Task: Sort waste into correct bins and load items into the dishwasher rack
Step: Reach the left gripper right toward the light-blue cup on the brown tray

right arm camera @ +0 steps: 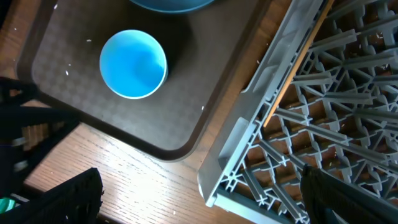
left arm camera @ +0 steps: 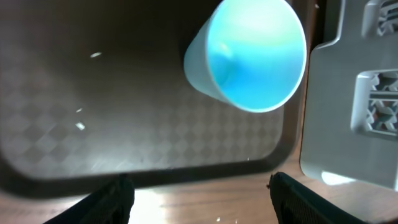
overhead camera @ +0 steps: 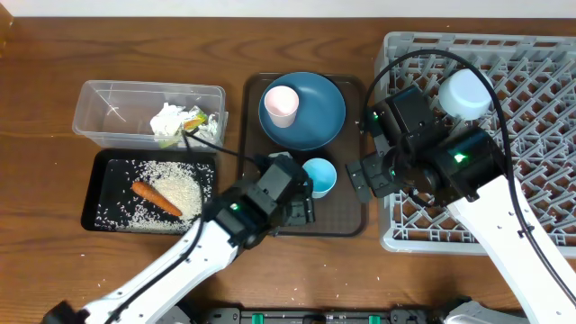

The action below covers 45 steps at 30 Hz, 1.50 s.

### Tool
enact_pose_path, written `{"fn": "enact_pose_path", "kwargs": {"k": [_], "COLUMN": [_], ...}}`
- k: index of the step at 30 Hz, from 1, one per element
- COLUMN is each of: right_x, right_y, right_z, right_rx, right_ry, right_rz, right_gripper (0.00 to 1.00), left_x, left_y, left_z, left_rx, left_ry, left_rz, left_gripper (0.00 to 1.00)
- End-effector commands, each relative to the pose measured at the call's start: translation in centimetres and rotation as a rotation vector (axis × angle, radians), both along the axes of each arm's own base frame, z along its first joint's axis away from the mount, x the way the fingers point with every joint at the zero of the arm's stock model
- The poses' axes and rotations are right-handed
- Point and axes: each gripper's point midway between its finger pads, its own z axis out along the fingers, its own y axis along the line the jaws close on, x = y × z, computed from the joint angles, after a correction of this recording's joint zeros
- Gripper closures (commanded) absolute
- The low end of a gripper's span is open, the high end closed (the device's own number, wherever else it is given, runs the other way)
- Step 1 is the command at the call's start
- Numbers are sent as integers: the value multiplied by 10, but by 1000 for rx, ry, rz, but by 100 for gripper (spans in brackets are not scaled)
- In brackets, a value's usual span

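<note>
Hovering near light blue cup (left arm camera: 249, 56) (upright on brown tray (left arm camera: 93, 124)), L pincer (left arm camera: 200, 180) is gaping, empty; R pincer (right arm camera: 200, 177) gaping too.

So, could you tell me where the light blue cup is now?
Overhead, the light blue cup stands upright on the dark brown serving tray, near its lower right corner, just below the blue plate.

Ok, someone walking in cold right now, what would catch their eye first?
The big grey rack on the right, with a pale bowl sitting in it. In the middle, a blue plate carrying a pink cup shares the brown tray with a light blue cup. On the left, an orange carrot lies among white rice in the black tray.
</note>
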Motion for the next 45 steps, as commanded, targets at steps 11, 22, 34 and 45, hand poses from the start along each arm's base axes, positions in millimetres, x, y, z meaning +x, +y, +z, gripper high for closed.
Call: {"fn": "enact_pose_path", "kwargs": {"k": [11, 22, 34, 45], "right_x": [3, 3, 3, 3], "right_y": [-4, -4, -4, -4], "right_z": [4, 4, 4, 4], "right_rx": [4, 4, 4, 4], "right_ry": [-14, -14, -14, -14], "right_rz": [-27, -27, -27, -27], "right_gripper": [1, 1, 1, 1], "left_x": [2, 6, 15, 32], "left_y": [23, 74, 91, 86], "left_z": [12, 55, 53, 54], "left_rx": [86, 141, 263, 271], "left_ry": [-38, -198, -249, -297], "left_rz": [-3, 105, 111, 129], "left_gripper": [28, 27, 27, 27]}}
